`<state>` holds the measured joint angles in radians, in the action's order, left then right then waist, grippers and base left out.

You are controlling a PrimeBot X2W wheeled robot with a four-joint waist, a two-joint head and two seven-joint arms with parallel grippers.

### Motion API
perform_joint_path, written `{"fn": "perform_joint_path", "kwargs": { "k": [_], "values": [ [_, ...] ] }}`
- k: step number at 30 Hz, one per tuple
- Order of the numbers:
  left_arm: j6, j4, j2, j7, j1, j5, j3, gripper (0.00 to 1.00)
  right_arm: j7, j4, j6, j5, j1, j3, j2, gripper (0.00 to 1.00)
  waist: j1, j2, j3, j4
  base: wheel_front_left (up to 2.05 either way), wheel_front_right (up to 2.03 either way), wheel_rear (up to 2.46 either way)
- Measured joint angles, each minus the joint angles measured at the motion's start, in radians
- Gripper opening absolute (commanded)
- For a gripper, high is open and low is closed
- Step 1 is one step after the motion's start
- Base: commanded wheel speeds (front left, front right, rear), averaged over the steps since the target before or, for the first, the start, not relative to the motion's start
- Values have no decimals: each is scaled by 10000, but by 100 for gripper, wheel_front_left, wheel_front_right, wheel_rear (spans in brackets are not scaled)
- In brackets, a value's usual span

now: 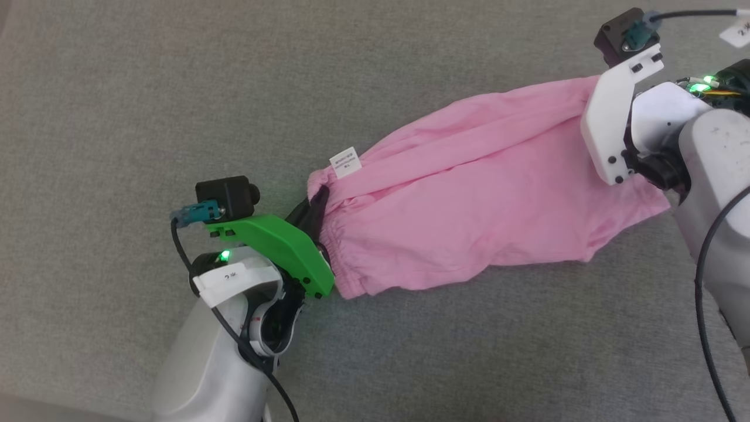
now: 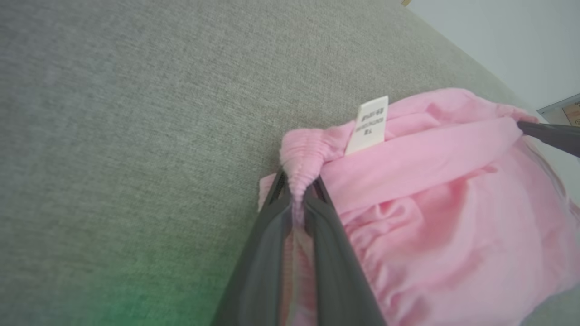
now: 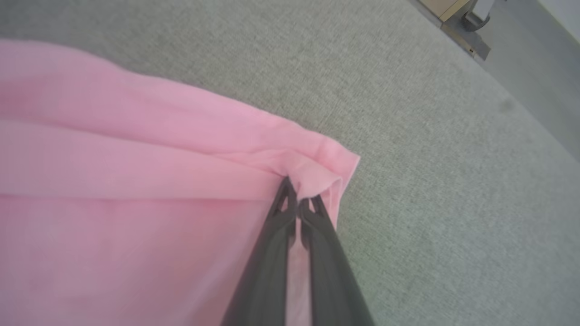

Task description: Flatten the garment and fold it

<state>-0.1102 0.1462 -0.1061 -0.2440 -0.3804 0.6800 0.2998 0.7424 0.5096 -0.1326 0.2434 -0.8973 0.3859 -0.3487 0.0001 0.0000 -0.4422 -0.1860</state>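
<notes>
The garment (image 1: 469, 193) is a light-pink piece with an elastic waistband and a small white label (image 1: 345, 162), stretched between my two grippers over the grey cloth surface. My left gripper (image 1: 316, 205) is shut on the bunched waistband end (image 2: 301, 158), at the garment's left. In the left wrist view the label (image 2: 369, 123) stands just right of the left gripper (image 2: 298, 188). At the far right my right gripper (image 3: 299, 194) is shut on a folded hem corner (image 3: 317, 174); in the head view its white bracket hides the fingers. The garment (image 3: 113, 190) hangs in long creases.
A grey fabric surface (image 1: 176, 88) lies all around the garment. Its far edge (image 3: 512, 90) runs diagonally in the right wrist view, with floor and a piece of furniture (image 3: 457, 18) beyond. Black cables trail from both wrists.
</notes>
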Motion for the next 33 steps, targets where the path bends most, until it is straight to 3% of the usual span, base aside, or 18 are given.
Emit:
{"fn": "perform_joint_path", "kwargs": {
  "k": [5, 6, 7, 8, 10, 16, 22, 27, 33],
  "values": [
    [138, -4, 10, -198, -70, 25, 119, 0, 596, 571, 0, 489, -557, 418, -142, 0, 0, 0, -215, -221, 0, 0, 0],
    [146, -15, 6, -188, -72, 23, 144, 35, 677, 685, 0, 619, -624, 385, -134, 0, 0, 0, -212, -240, 0, 0, 0],
    [155, -40, 6, -136, -73, -4, 153, 54, 686, 779, 0, 723, -646, 303, -113, 0, 0, 0, -185, -248, 0, 0, 0],
    [155, -58, 4, -35, -69, -29, 146, 100, 667, 836, 0, 780, -646, 236, -98, 32, 0, 0, -152, -250, 0, 0, 0],
    [169, -86, -6, 217, -29, -111, 151, 100, 424, 892, 2, 903, -596, 165, -42, 100, 0, 0, -38, -239, 0, 0, 0],
    [274, -416, -142, 1402, 526, -360, 56, 100, -1310, 570, 4, 1260, 319, 10, 6, 100, 0, 0, 565, -118, 0, 0, 0],
    [343, -769, -226, 2978, 1453, -512, -297, 100, -2886, -2, 4, 1559, 1674, -815, 115, 100, -1, 0, 1398, 45, 0, 0, 0],
    [756, -552, -571, 4581, 1803, -1147, -462, 100, -4008, -531, 4, 1475, 2842, -1772, 585, 100, -2, 0, 2072, 220, 0, 0, 0],
    [1310, -136, -817, 4980, 1842, -2476, -631, 100, -4947, -828, 4, 1064, 3648, -3103, 1383, 100, -2, 0, 2570, 472, 0, 0, 0]
  ]
}}
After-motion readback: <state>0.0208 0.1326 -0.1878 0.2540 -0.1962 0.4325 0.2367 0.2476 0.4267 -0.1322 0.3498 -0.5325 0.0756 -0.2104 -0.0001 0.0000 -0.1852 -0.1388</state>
